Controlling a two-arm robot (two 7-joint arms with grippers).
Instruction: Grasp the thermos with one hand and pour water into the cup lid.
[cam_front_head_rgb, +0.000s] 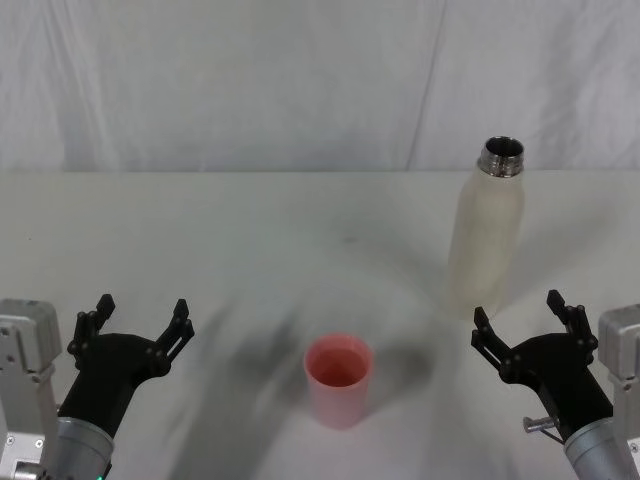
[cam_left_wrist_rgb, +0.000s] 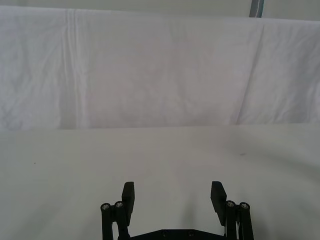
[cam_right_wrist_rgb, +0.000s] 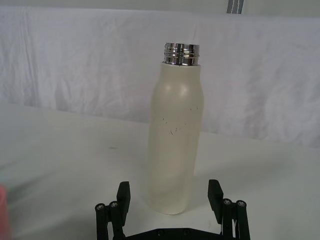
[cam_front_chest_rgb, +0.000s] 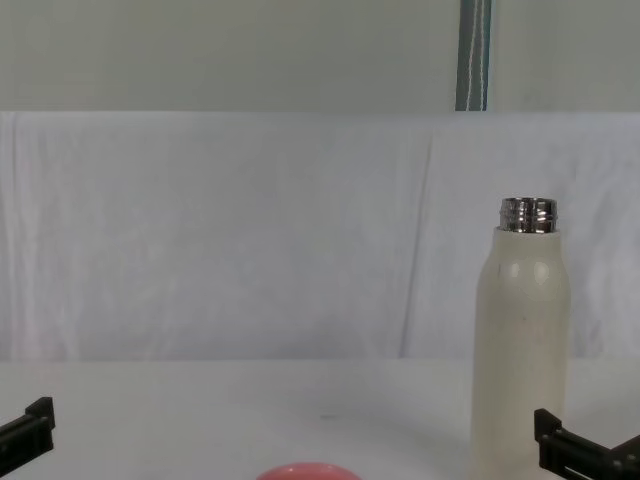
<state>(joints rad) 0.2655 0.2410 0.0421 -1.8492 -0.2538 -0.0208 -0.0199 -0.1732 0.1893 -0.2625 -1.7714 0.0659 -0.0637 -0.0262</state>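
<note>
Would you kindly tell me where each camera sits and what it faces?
Head: high, looking down at thermos, cup lid, left pincer, right pincer.
Chest: low, looking across the table; pincer tips at lower corners.
Left wrist: behind its open pincer, facing bare table.
Right wrist: behind its open pincer, facing the thermos.
Head, chest and right wrist share the thermos.

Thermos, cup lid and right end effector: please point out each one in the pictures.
thermos (cam_right_wrist_rgb: 175, 150), right wrist view, middle of its cream body.
cup lid (cam_front_head_rgb: 338, 380), head view, pink outer wall.
right end effector (cam_front_head_rgb: 522, 318), head view, gap between its open fingertips.
</note>
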